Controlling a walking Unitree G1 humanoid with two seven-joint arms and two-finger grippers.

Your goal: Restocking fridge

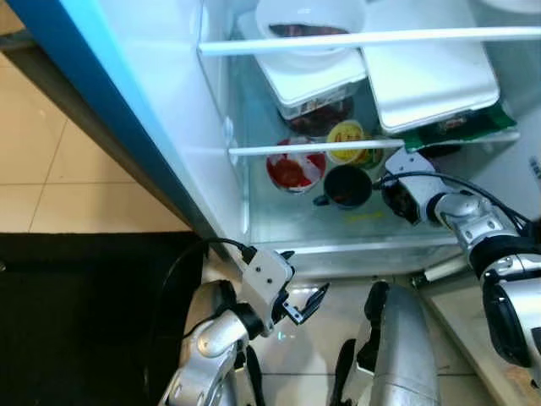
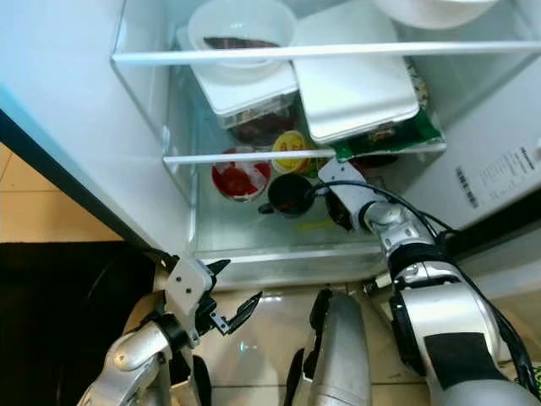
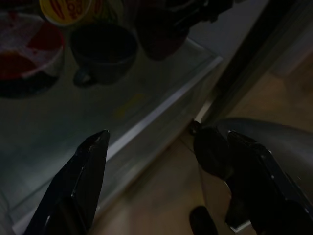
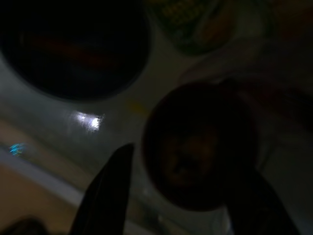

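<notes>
Left gripper (image 1: 306, 306) hangs below the fridge's glass bottom shelf (image 1: 279, 228), fingers apart, empty. On the shelf: red-filled round tub (image 1: 294, 172), yellow-lidded cup (image 1: 347, 139), dark mug (image 1: 346, 186). Right gripper (image 4: 183, 196) inside fridge, fingers spread around a dark round fruit (image 4: 200, 147) sitting on the shelf.

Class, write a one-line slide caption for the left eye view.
Right gripper reaches onto the fridge shelf beside a dark mug; left gripper waits open.
</notes>
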